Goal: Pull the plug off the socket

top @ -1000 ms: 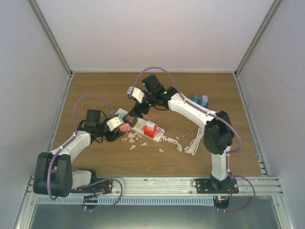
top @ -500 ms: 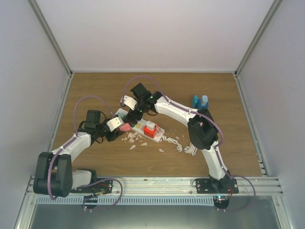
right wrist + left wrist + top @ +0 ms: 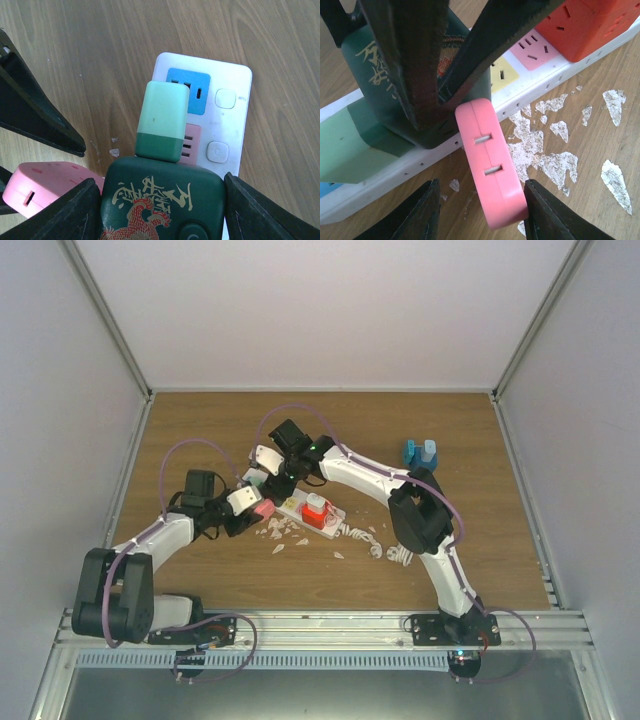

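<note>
Though its squeeze can't be told, the right gripper (image 3: pixel 160 215) straddling the dark green plug (image 3: pixel 161 192) should pull straight up; left gripper (image 3: pixel 481 184) hangs open.

Table (image 3: pixel 200 430): carries everything; the arms reach in from its near edge.
Power strip (image 3: pixel 227 130): lies slantwise at mid-table, its left end farther back than its right.
Small plug (image 3: pixel 161 122): seated in the strip near its left end.
Large plug (image 3: pixel 162 200): seated in the strip just beside the small plug, on the cable side.
Cube adapter (image 3: pixel 585 25): on the strip, further toward its right end.
Loose adapter (image 3: pixel 492 167): on the table against the strip's near side, beside the large plug.
Cable (image 3: pixel 395 552): bunched on the table right of the strip.
Flakes (image 3: pixel 540 160): scattered before the strip.
Small object (image 3: pixel 420 452): far right, well apart from the strip.
Right gripper (image 3: pixel 160 180): astride the large plug, a finger against each side.
Left gripper (image 3: pixel 481 190): fingers spread either side of the loose adapter.
</note>
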### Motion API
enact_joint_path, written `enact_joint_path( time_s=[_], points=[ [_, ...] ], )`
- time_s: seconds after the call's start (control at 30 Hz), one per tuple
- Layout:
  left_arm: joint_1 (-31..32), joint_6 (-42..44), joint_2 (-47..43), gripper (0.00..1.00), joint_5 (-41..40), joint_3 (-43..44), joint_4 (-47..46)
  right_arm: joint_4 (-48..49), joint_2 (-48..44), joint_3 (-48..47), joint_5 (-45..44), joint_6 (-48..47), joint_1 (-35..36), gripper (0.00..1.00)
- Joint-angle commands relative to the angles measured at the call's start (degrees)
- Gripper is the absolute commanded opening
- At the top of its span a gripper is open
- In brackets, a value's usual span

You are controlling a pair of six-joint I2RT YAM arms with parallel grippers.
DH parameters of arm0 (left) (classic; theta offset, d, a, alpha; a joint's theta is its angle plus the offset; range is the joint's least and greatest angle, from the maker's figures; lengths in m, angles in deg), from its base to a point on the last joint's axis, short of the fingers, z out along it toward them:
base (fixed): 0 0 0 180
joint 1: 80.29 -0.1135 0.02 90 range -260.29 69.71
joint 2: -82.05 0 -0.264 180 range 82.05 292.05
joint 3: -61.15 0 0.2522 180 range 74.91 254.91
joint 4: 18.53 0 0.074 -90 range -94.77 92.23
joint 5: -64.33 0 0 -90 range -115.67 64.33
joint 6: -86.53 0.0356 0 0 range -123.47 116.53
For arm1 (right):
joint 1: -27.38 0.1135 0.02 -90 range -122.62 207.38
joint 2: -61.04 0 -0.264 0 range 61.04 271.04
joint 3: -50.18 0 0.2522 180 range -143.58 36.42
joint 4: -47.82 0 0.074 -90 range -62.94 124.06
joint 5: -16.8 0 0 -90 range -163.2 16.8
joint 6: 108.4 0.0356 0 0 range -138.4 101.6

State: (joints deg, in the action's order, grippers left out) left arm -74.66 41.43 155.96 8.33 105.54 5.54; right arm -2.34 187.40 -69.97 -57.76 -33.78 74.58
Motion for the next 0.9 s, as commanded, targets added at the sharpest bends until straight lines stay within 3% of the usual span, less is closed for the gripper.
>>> enact_joint_path(
  time_s=[0.0, 0.3, 0.7, 0.87],
  points=[
    [1.06, -0.06, 0.98, 0.46, 0.88, 2.18, -2.84, -0.6, 1.34, 1.53, -3.15, -0.49, -0.18, 0.63],
    [1.87, -0.36, 0.73, 0.23, -0.36, 2.1, -0.63, 0.88, 0.36, 3.25, -8.27, -0.4, -0.18, 0.55],
    [1.84, 4.92, -7.96, 0.09, 0.58, -2.41, 5.84, 3.59, -0.46, 6.55, -13.16, -0.63, -0.57, 0.46],
    [1.3, 7.13, -9.13, 0.04, 1.96, -2.66, 7.85, 3.77, -0.89, 6.98, -12.43, -0.62, -0.62, 0.47]
  ],
)
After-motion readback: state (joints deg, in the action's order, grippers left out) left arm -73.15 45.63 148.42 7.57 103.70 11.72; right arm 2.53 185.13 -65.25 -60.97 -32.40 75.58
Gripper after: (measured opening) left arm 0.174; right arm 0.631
